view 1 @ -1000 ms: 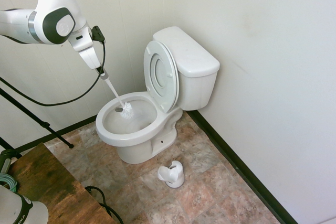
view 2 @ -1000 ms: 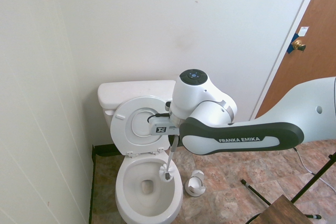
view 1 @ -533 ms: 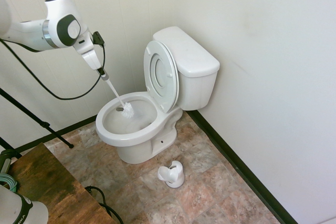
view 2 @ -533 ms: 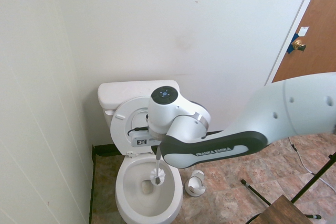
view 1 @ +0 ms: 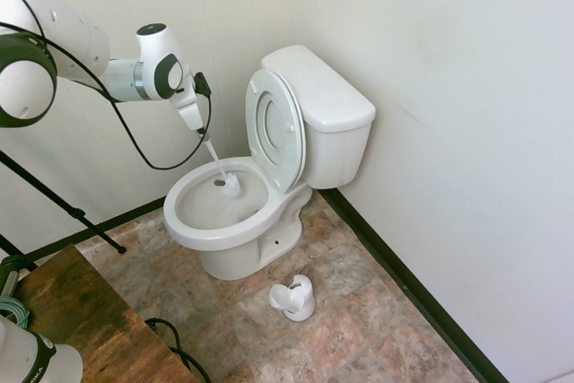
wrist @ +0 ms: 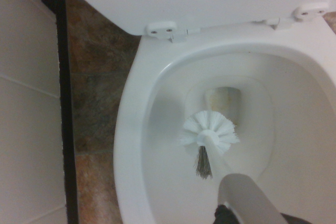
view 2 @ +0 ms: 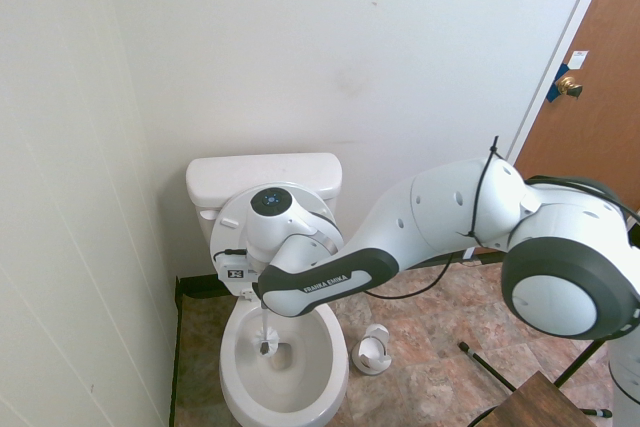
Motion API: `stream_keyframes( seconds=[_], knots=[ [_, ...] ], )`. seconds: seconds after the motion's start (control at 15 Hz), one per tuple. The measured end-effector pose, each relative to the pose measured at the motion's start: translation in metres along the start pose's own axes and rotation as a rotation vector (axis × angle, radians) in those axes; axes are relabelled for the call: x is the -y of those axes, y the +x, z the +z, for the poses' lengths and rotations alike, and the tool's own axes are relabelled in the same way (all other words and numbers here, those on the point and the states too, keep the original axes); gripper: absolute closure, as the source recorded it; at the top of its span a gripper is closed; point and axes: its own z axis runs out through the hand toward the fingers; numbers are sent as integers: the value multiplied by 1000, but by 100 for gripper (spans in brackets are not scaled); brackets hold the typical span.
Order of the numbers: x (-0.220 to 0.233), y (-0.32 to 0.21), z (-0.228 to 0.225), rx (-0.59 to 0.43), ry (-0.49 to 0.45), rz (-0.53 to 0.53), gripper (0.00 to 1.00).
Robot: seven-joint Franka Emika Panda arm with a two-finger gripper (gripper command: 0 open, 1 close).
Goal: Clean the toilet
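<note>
The white toilet [view 1: 208, 238] stands against the wall with its seat and lid [view 1: 273, 127] raised against the tank [view 1: 323, 96]. My gripper [view 1: 204, 134] hangs over the back of the bowl, shut on the handle of a white toilet brush. The bristle head [view 1: 231, 187] is down inside the bowl, near the drain. From the other side, the gripper [view 2: 258, 299] is low in front of the raised lid and the brush head [view 2: 268, 346] sits on the bowl's left inner wall [view 2: 232, 372]. The wrist view has the brush head [wrist: 210, 132] just short of the drain hole [wrist: 223, 98].
The small white brush holder [view 1: 294, 298] stands on the tiled floor beside the toilet's base [view 2: 372, 350]. Walls close in behind and beside the toilet. A brown door [view 2: 590, 77] is at the far right. A wooden tabletop [view 1: 85, 320] sits at the near corner.
The arm has swung toward the wall and lowered. The brush head has swept across the bowl, from its right side to its left in the second exterior view. The grip has stayed shut.
</note>
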Motion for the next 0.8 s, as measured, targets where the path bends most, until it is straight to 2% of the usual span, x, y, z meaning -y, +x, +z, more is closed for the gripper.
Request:
stream_keyframes(
  seconds=[0.47,0.8],
  knots=[
    [31,29,54,10,-16,105,100],
    [48,32,83,0,-34,125,100]
  ],
)
